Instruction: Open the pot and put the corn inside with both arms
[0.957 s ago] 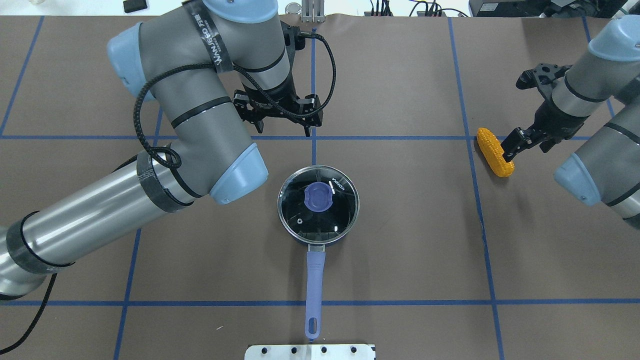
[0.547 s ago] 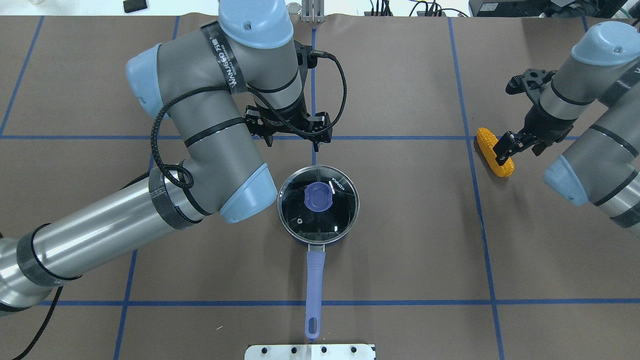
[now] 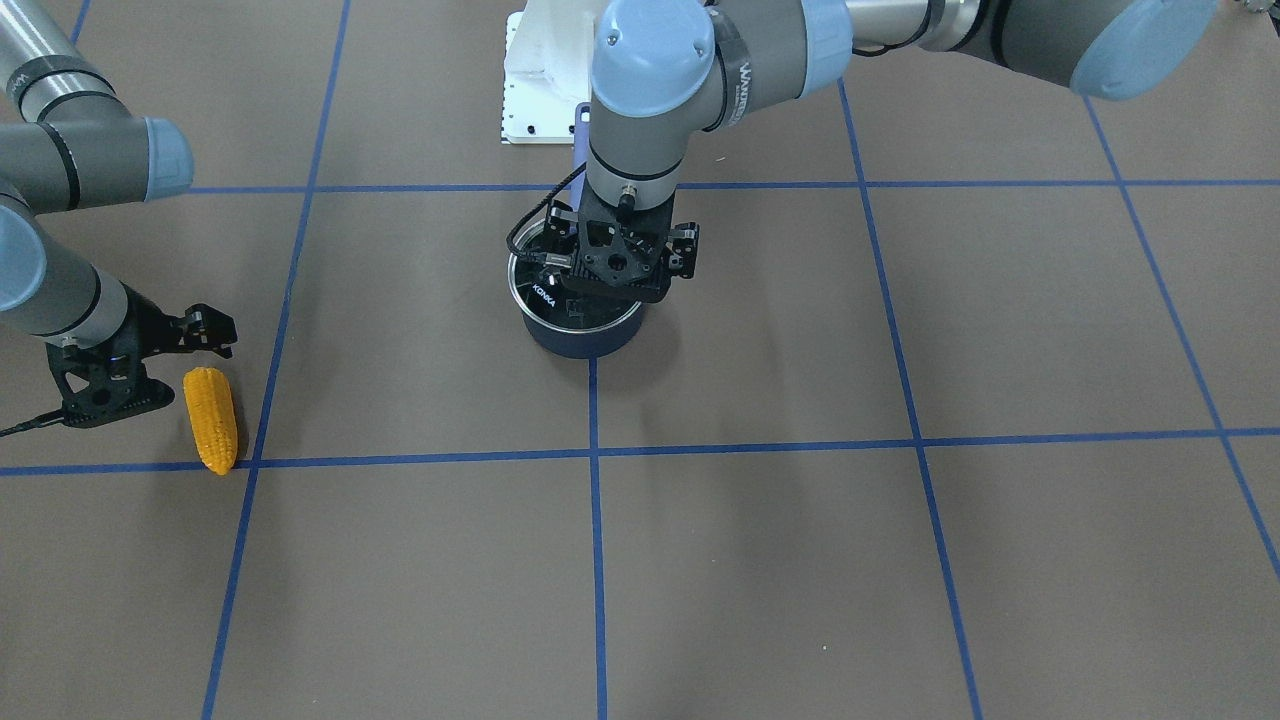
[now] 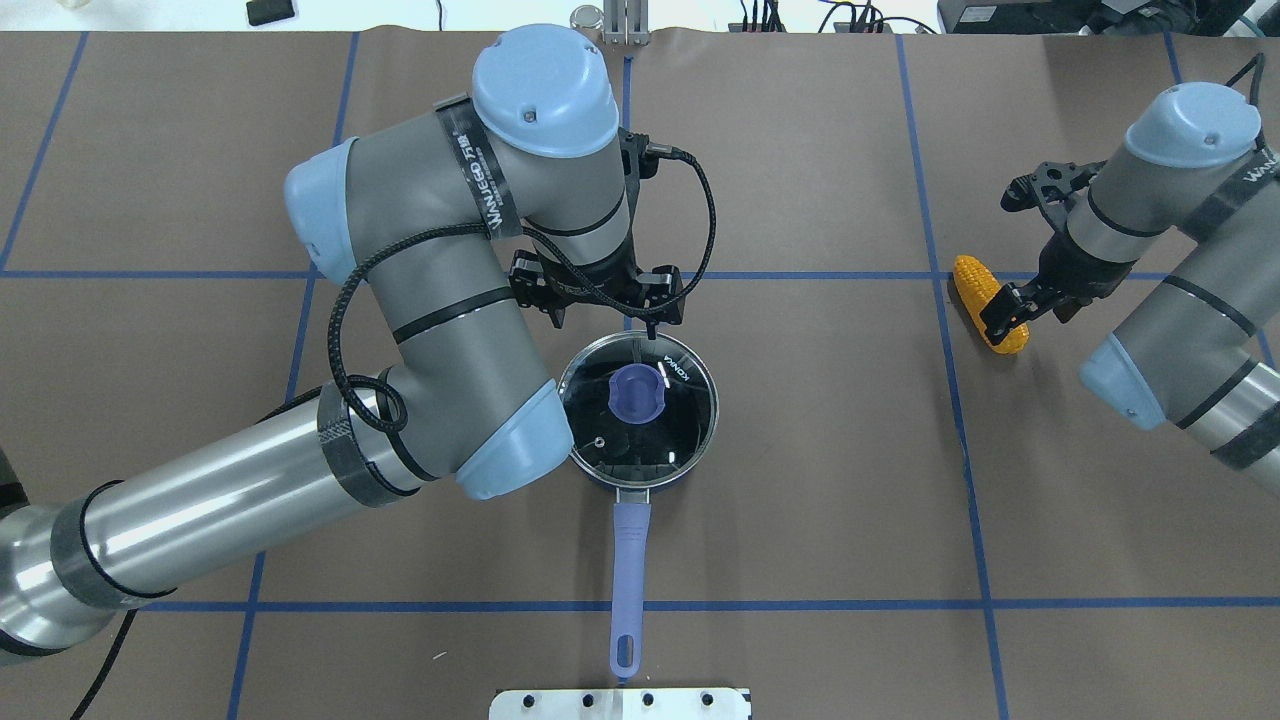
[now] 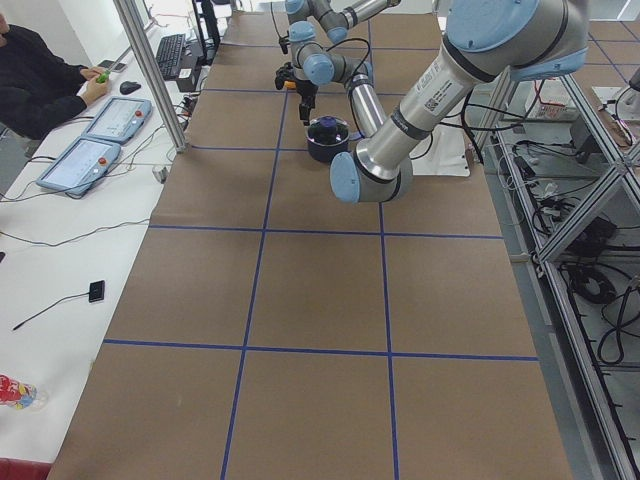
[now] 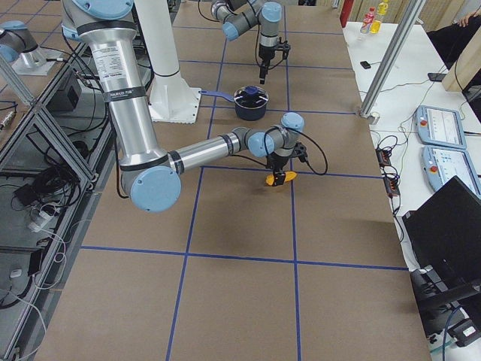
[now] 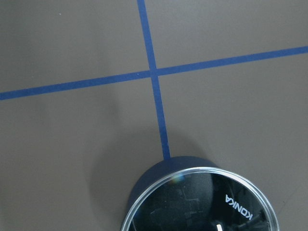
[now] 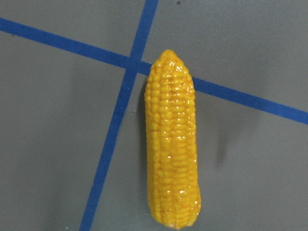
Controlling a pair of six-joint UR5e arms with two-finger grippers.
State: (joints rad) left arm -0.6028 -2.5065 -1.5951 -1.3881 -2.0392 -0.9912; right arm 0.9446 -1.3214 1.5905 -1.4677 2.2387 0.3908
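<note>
1. Locate the small dark navy saucepan (image 3: pixel 585 338) near the middle of the brown, blue-taped surface (image 4: pixel 800 450). Its purple-blue straight handle (image 4: pixel 630 560) points toward the robot's base.
2. Confirm that the round glass lid with a purple knob (image 4: pixel 640 420) sits on the saucepan, closing it.
3. Check the left gripper (image 4: pixel 604 312). It hangs over the far rim of the saucepan, beyond the knob, with its fingers set wide and holding nothing. The left wrist view shows only the lid's edge and the tape cross.
4. Locate the yellow-orange corn cob (image 3: pixel 212 418). It lies flat on the surface at a tape crossing on the robot's right, well apart from the saucepan, with its tapered end over the tape line.
5. Check the right gripper (image 4: pixel 1032 305). It hangs just at the cob with its fingers spread and nothing clamped. In the overhead view one finger overlaps the cob. It does not touch.
</note>
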